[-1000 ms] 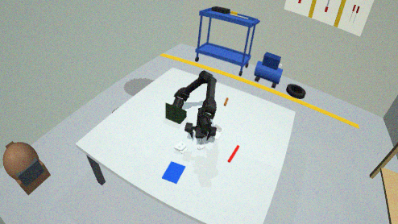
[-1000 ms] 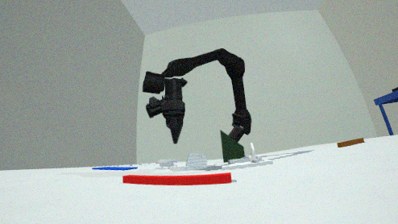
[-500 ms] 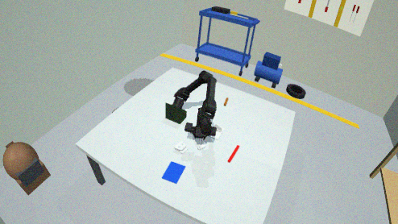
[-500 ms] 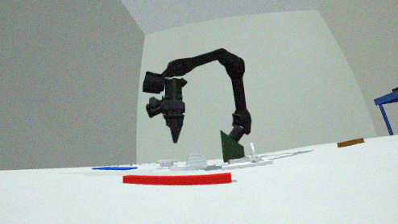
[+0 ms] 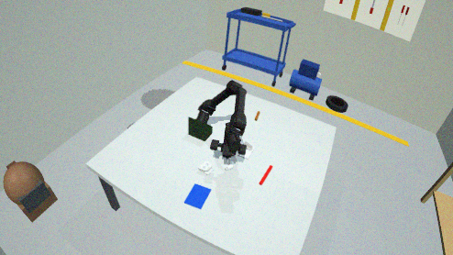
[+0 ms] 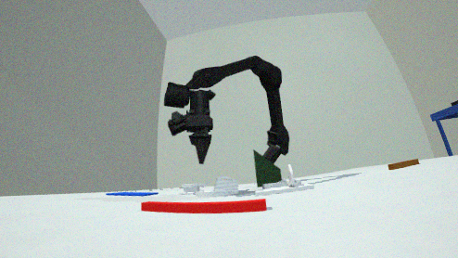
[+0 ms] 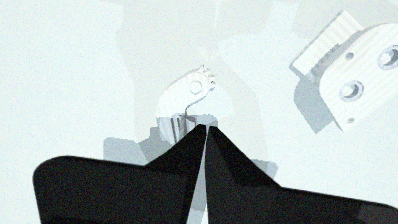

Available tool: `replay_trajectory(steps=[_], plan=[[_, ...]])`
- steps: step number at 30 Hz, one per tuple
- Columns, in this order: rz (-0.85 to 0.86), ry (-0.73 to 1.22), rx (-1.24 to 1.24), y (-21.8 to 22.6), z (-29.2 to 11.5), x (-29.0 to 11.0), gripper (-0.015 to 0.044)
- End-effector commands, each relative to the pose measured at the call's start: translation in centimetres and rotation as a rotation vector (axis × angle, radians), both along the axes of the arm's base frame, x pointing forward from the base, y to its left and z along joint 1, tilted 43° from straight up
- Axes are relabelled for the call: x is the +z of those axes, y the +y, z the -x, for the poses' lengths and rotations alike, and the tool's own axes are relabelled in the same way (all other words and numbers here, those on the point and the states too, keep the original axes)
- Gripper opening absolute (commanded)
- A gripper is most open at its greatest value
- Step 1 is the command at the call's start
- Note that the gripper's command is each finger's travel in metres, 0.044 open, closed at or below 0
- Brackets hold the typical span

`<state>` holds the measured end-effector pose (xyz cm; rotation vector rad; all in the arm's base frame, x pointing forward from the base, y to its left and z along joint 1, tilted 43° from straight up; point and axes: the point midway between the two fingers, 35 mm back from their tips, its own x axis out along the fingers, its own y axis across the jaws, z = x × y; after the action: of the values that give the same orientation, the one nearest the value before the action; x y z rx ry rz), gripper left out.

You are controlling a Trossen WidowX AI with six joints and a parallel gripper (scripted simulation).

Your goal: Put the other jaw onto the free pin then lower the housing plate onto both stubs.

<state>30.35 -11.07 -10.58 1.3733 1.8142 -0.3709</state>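
My gripper points down, shut with nothing between its fingertips. It hangs well above the table. A white jaw with gear teeth at one end and a round spot near them lies just beyond the fingertips in the wrist view; its ribbed lower part is partly covered by the left finger. A white plate with two round holes rests over a ribbed block, apart from the jaw. Other white parts are partly behind the gripper; whether a jaw sits on a pin there I cannot tell.
A red bar, a blue square and an orange-brown block lie on the white table. A dark green panel stands by the arm's base.
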Motion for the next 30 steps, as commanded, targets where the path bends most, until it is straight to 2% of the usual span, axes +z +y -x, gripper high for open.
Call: replay_trajectory(steps=[1, 13, 30], plan=[[0.0, 0.0, 0.0, 0.0, 0.0, 0.0, 0.0], [0.0, 0.0, 0.0, 0.0, 0.0, 0.0, 0.0], [0.0, 0.0, 0.0, 0.0, 0.0, 0.0, 0.044]])
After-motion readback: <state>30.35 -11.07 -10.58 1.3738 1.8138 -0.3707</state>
